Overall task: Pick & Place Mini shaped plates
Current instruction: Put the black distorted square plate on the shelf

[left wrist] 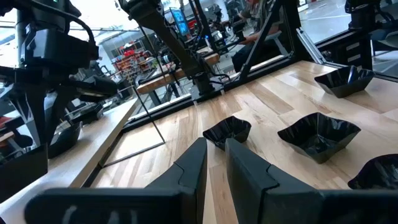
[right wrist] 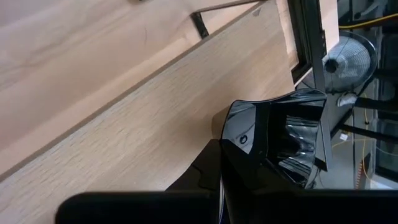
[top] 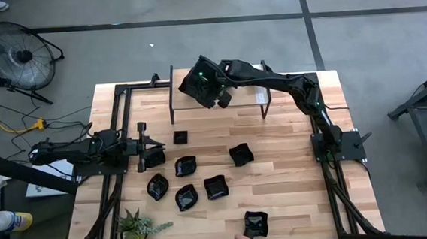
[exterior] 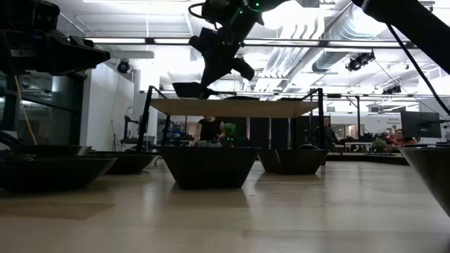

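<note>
Gripping a mini plate (right wrist: 283, 140) above the raised shelf (top: 251, 96): right end effector (top: 210, 89); left end effector (top: 151, 145) slightly open.

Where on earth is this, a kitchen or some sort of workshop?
Probably a robotics lab or open workshop, not a kitchen. Exposed ceiling ducts run overhead, the wooden table sits on a bare concrete floor, and a floor fan stands nearby.

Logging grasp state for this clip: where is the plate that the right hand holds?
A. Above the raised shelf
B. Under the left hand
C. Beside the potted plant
A: the right hand grips a black plate over the wooden shelf, seen also in the low view.
</note>
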`<action>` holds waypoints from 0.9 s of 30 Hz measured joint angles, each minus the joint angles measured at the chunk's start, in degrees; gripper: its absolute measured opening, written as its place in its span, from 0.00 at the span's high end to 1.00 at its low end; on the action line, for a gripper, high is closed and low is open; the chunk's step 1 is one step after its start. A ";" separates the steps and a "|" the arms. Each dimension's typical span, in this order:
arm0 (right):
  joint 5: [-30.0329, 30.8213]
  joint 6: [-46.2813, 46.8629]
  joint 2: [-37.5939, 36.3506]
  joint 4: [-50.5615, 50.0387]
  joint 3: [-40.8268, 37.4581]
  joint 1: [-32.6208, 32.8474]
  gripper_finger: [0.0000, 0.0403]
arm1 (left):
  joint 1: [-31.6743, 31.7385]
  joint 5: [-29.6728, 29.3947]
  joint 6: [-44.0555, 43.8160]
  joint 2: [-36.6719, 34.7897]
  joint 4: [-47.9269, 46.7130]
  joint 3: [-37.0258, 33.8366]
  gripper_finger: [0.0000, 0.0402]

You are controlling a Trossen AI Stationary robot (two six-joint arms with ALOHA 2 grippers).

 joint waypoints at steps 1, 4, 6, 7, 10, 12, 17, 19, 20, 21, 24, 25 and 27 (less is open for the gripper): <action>-0.37 -0.02 0.14 0.03 0.02 0.00 1.00 | -0.01 0.00 -0.01 0.01 -0.01 0.00 0.86; -0.50 -0.12 0.68 0.24 0.10 -0.32 1.00 | -0.01 0.00 0.00 0.01 0.00 0.00 0.86; -0.51 -0.16 0.76 0.01 0.02 -0.36 1.00 | 0.00 0.00 0.00 0.02 0.00 0.00 0.86; -0.51 -0.18 0.76 0.11 0.02 -0.37 1.00 | -0.01 0.00 0.00 0.00 -0.01 0.00 0.86; -0.45 -0.15 0.72 0.25 0.07 -0.37 1.00 | -0.01 -0.01 0.00 0.01 -0.01 0.00 0.86; -0.16 0.38 0.72 0.11 0.04 -0.37 1.00 | -0.02 -0.01 -0.01 0.02 0.00 0.00 0.86; 0.76 1.83 0.72 0.13 0.04 -0.37 1.00 | 0.00 -0.01 0.00 0.01 0.00 0.00 0.86; 0.91 1.86 0.72 0.15 0.04 -0.37 1.00 | 0.00 -0.01 0.00 0.00 -0.01 0.00 0.86; 1.02 1.96 0.72 0.17 0.04 -0.37 0.99 | 0.00 0.00 -0.01 0.00 -0.01 0.00 0.86; 1.25 2.34 0.72 0.17 0.04 -0.37 0.99 | -0.01 0.00 0.00 0.02 0.00 0.00 0.86; 2.20 3.67 0.72 0.16 0.04 -0.37 0.96 | -0.01 0.00 0.00 0.00 -0.01 0.00 0.86; 2.59 4.10 0.72 0.17 0.04 -0.37 0.95 | 0.00 0.00 0.00 0.00 -0.02 0.00 0.86; 3.28 4.37 0.72 0.15 0.04 -0.37 0.93 | 0.00 0.00 -0.02 0.00 0.00 0.00 0.86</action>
